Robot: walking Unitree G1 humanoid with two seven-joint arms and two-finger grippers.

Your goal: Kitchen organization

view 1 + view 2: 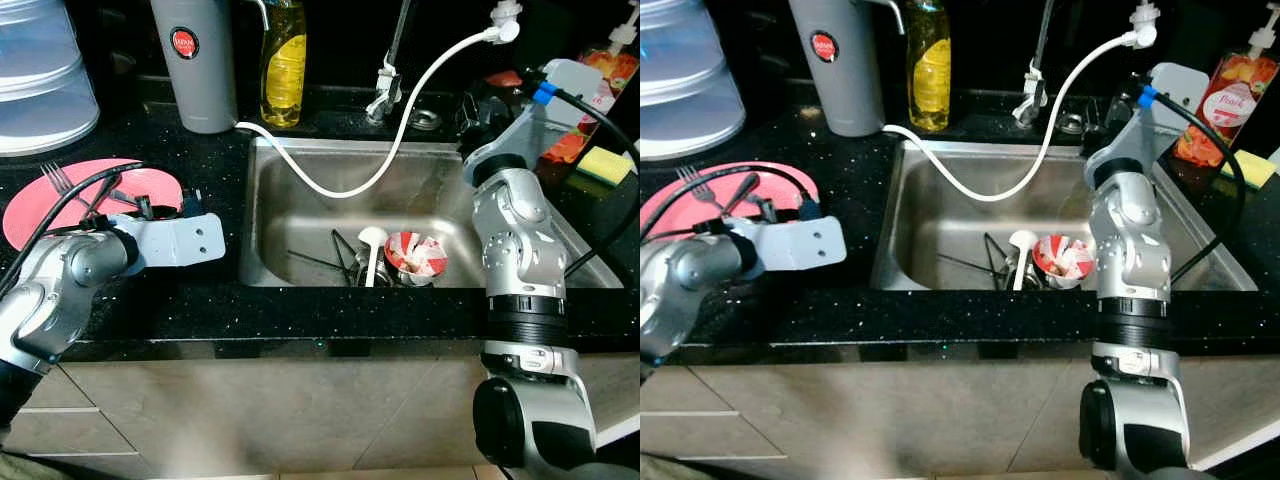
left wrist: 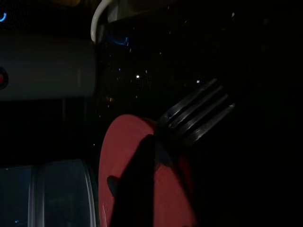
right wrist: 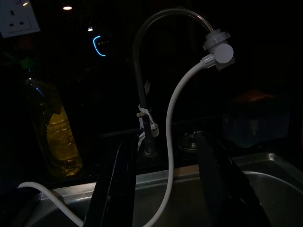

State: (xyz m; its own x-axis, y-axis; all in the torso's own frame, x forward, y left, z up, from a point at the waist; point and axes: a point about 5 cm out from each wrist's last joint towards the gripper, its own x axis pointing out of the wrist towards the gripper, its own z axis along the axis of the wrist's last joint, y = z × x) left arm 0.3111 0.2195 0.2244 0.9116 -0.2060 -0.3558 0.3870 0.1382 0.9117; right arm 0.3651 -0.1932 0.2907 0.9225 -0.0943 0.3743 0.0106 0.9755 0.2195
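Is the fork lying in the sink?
No, the fork rests over the pink plate on the counter, left of the sink.

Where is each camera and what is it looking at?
Left eye, right eye: on the head, looking down at the sink; both silver arms show.
Left wrist: on the left arm, looking along its gripper, which holds a fork over the pink plate.
Right wrist: on the right arm, looking past its open gripper at the tap.
Shared: the white hose and yellow bottle.
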